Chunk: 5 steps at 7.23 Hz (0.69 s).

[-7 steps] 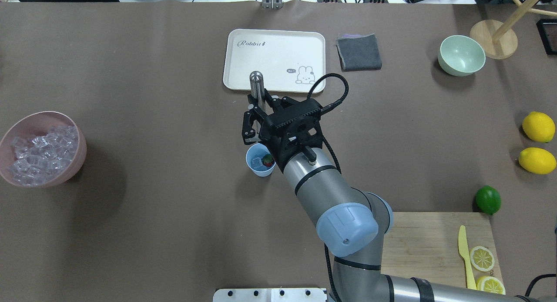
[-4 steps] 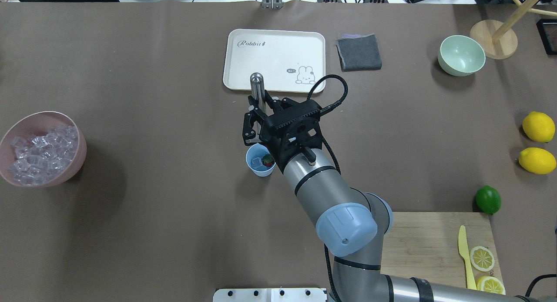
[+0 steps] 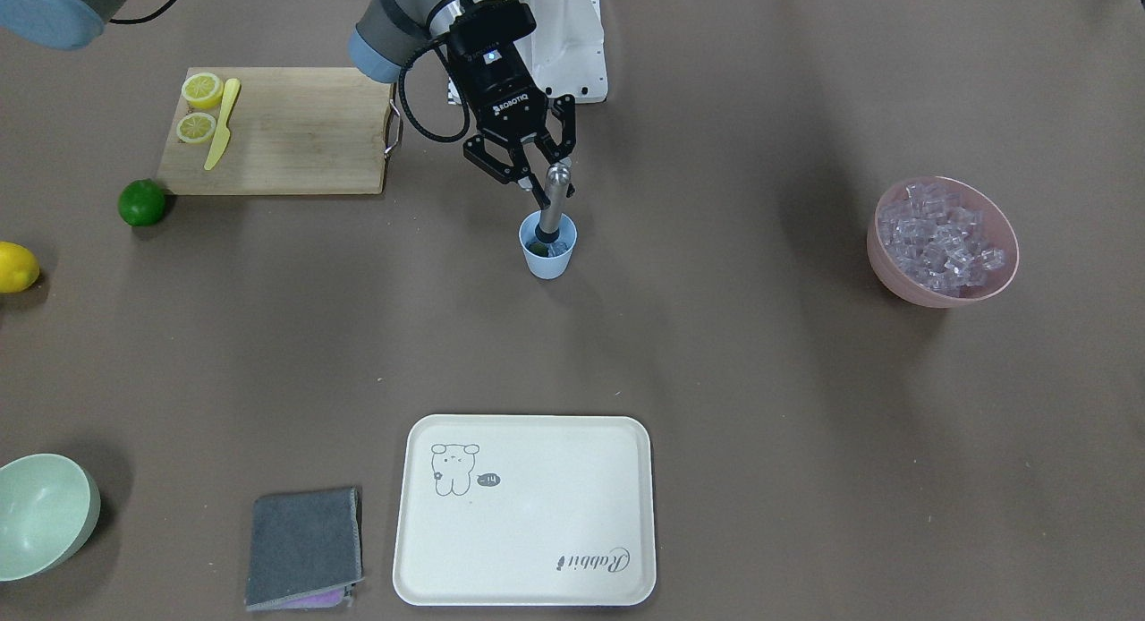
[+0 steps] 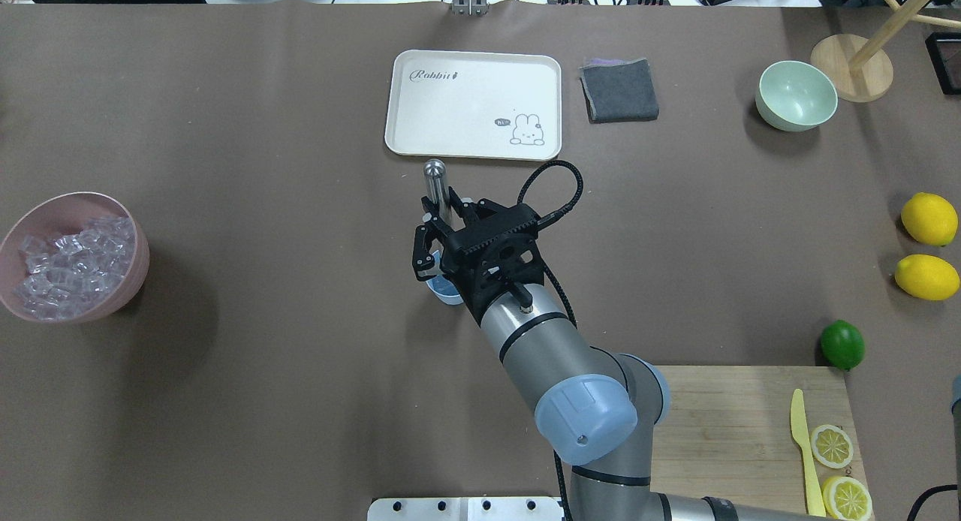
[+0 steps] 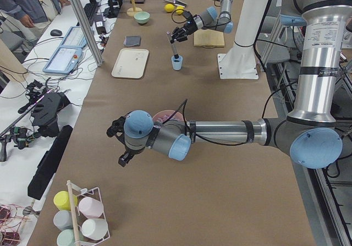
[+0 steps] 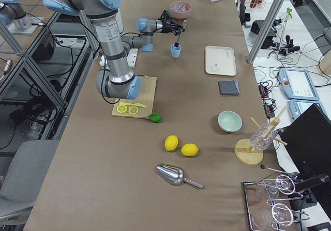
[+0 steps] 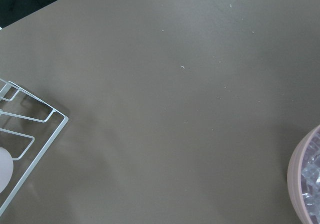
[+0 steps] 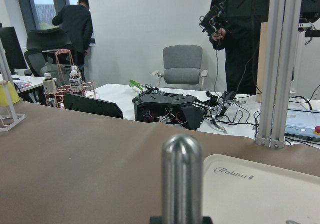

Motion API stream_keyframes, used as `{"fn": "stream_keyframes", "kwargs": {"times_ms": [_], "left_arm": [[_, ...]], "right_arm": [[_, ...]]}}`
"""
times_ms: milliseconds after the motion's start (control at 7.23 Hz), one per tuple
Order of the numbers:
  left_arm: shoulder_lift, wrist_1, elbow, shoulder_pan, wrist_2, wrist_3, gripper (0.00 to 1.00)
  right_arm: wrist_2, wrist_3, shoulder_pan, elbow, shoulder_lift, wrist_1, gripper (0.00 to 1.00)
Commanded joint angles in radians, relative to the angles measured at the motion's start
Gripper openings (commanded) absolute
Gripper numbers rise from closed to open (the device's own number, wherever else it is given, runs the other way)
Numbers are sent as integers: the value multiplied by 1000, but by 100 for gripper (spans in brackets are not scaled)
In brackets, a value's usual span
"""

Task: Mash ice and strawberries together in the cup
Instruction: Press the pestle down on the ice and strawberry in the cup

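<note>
Directions are clock-face in the overhead view, 12 o'clock lying away from the robot, centred on the cup.

**Work surface.** Long table covered in brown matte sheet.

**Arms.** The grey-and-blue right arm enters from 5 o'clock and reaches to the centre. The left arm lies low over the table's 9 o'clock end.

**Flat items.** Pale wooden cutting board at 4 o'clock. Cream rectangular plastic tray with a rabbit print at 12 o'clock.

**Bowls.** The round pink bowl at 9 o'clock is heaped with the ice, small clear glassy cubes. The pale-green bowl sits at 2 o'clock.

**Small items.** Folded grey cloth at 1 o'clock; two yellow lemons at 3 o'clock; round green lime near the board's far corner.

**Grippers.** The right gripper is clamped on a polished steel muddler rod, held upright with a slight tilt. The left gripper appears only in the side view; its jaws are open.

**Task items.** The small pale-blue plastic cup stands upright at the centre, directly under the right gripper, with the rod's lower end inside it. The strawberry shows only as a dark green patch at the rod's foot.
</note>
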Motion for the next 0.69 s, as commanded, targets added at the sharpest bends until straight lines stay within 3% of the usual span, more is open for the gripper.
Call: {"fn": "stream_keyframes", "kwargs": {"times_ms": [0, 553], "left_arm": [[2, 0, -5, 0, 1, -1, 97], [6, 0, 2, 0, 1, 0, 97]], "right_arm": [[-3, 2, -13, -13, -4, 5, 0], [-6, 1, -19, -32, -1, 6, 0]]}}
